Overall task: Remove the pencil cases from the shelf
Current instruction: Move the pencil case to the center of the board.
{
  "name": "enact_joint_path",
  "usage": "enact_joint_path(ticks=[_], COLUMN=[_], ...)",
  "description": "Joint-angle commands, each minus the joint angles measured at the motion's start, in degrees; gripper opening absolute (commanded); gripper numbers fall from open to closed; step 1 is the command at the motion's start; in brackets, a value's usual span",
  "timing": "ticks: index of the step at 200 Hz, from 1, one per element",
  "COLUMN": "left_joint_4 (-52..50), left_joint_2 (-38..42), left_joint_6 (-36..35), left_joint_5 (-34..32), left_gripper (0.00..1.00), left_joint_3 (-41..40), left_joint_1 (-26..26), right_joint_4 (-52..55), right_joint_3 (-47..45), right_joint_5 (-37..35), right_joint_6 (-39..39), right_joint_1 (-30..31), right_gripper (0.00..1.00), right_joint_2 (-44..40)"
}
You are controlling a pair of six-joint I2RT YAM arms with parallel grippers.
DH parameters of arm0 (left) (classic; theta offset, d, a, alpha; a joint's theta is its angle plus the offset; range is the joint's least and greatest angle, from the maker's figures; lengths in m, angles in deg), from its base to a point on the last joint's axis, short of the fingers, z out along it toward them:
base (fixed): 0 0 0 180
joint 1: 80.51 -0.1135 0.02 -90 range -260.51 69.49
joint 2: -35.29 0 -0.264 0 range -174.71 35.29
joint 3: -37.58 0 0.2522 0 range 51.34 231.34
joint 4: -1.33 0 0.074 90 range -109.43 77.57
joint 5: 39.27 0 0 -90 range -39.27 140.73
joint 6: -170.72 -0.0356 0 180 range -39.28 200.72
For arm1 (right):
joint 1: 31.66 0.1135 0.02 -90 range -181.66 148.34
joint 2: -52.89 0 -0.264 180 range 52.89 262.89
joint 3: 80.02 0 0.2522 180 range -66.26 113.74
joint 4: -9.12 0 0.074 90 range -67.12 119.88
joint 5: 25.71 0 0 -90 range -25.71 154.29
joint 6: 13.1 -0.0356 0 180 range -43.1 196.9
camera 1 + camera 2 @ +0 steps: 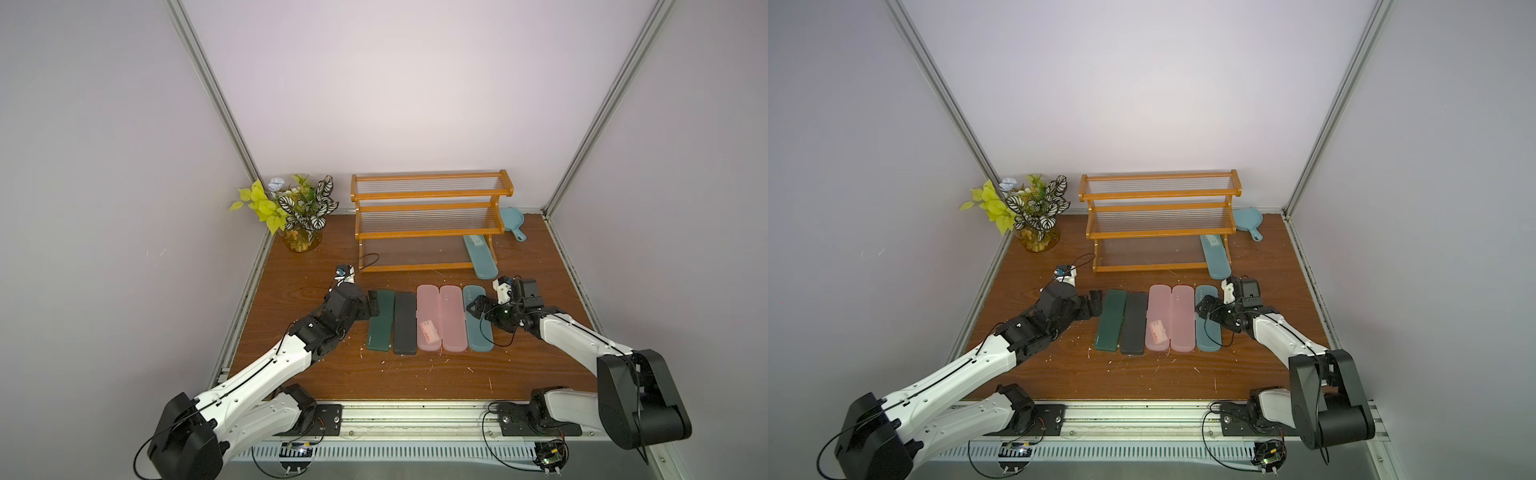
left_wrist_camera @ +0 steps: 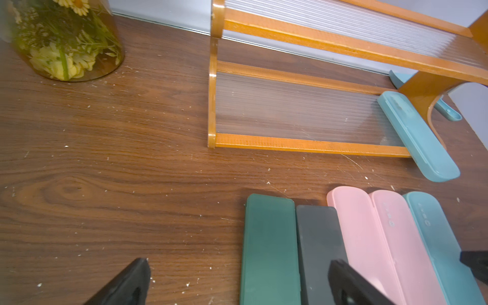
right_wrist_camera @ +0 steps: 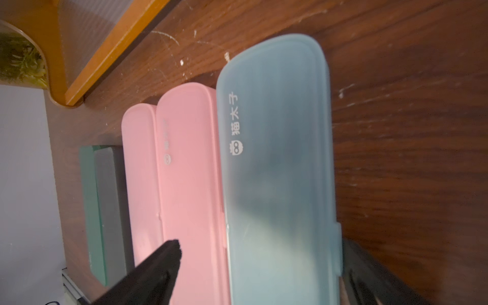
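Dark green case (image 1: 380, 320), black case (image 1: 405, 324), two pink cases (image 1: 428, 307) and a teal case (image 1: 473, 338) lie side by side on the counter (image 1: 299, 291) before the shelf (image 1: 430, 233). A second teal case (image 1: 482, 257) overhangs its lowest tier. Left gripper (image 1: 373, 306) and right gripper (image 1: 477, 309) hang wide open, empty, at the row's ends.

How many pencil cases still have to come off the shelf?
Done: five lie in a row on the table: dark green case, black case, two pink cases, teal case. In hand: nothing; left gripper and right gripper are open. Left: one last teal case, poking off the shelf's bottom tier.
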Motion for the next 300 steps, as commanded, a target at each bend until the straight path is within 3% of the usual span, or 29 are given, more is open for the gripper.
enact_joint_path(ticks=[1,157,192,248,300], left_joint_4=[-2.3,-2.2,0.2,3.4,2.4], left_joint_2=[-0.4,-2.7,-3.6,-3.6,1.8], left_joint_6=[-0.7,-6.0,-8.9,-12.2,-9.1], left_joint_5=[1.1,8.2,10.6,14.4,10.5], left_gripper=[0.99,0.99,0.99,0.99,0.99], left_joint_3=[1.0,2.7,3.1,2.6,0.4], left_joint_1=[-2.4,-14.0,-15.4,-15.4,-15.5], right_joint_4=[-3.3,-6.9,-2.1,7.0,7.5], right_joint_3=[0.6,8.5,11.9,20.5,24.0], right_joint_5=[0.3,-2.5,-8.9,-12.6,-12.3], right_joint_6=[-3.6,-12.4,-11.2,-2.4,10.7], right_joint_1=[2.7,16.1,16.5,13.4,0.8], right_gripper=[0.99,0.99,0.99,0.99,0.99], right_joint_2=[0.6,10.3,9.6,9.2,10.5])
